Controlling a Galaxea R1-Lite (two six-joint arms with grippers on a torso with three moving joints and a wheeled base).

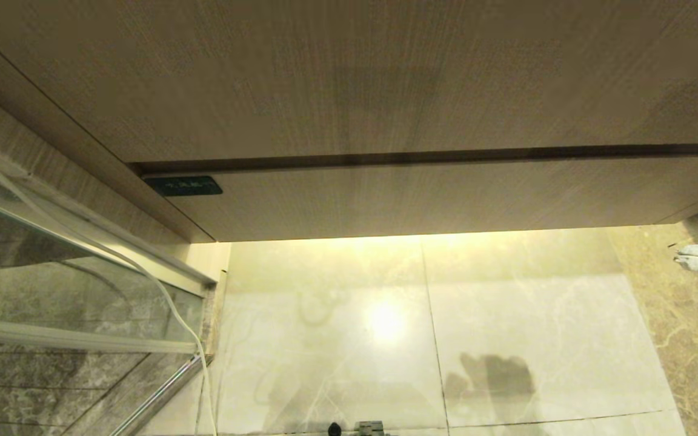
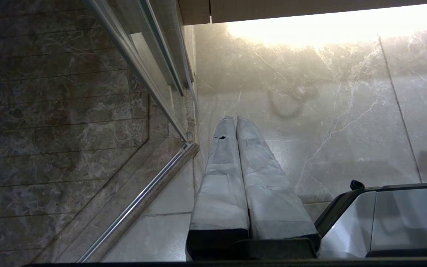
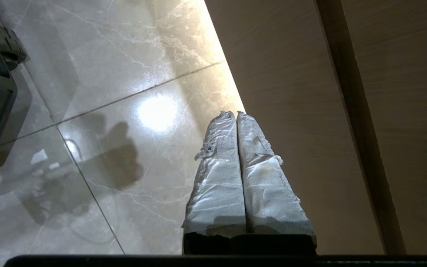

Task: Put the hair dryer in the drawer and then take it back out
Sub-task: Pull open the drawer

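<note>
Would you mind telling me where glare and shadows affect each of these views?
Head view: a bright strip of light under the cabinet glares off the floor tiles, with a dark shadow lower in the picture. Left wrist view: the same glow washes out the top edge, behind the shut left claw. Right wrist view: a round hotspot and a dark shadow lie on the tiles beside the shut right claw.

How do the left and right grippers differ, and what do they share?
The left gripper points at floor tile beside the glass door; the right gripper sits by the wooden cabinet front. The left gripper's wrap has a small dark hole; the right gripper's is frayed. Both are shut, empty, pale-wrapped.
</note>
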